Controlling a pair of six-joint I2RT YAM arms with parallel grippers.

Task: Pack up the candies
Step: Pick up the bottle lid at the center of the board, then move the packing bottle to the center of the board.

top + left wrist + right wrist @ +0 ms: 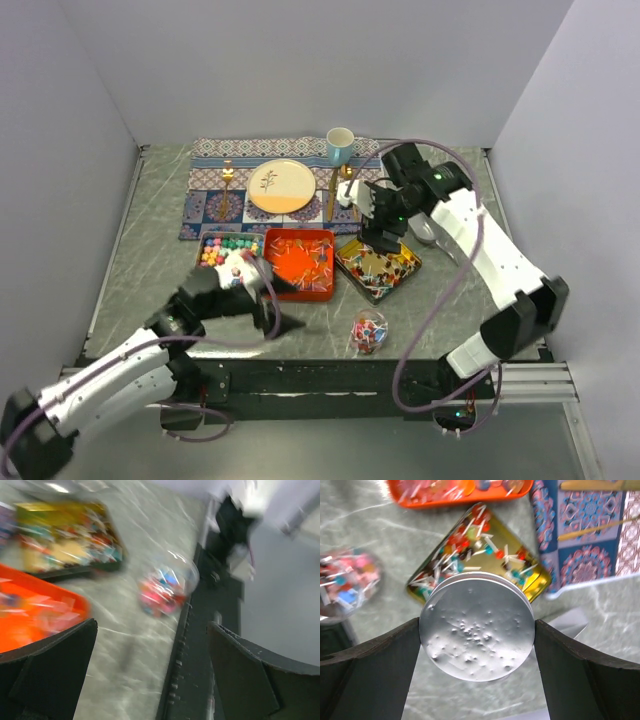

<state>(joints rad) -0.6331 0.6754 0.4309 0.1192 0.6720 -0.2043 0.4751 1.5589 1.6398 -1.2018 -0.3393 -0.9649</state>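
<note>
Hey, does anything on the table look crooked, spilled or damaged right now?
Two things. The gold tin sits turned at an angle, while the orange tin beside it lies straight. The round metal lid held in the right gripper has a patch of small dents or bumps across its face.

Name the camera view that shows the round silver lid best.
Right wrist: the round silver lid fills the centre, face-on, in the right claw. In top external that arm covers it; left wrist misses it.
</note>
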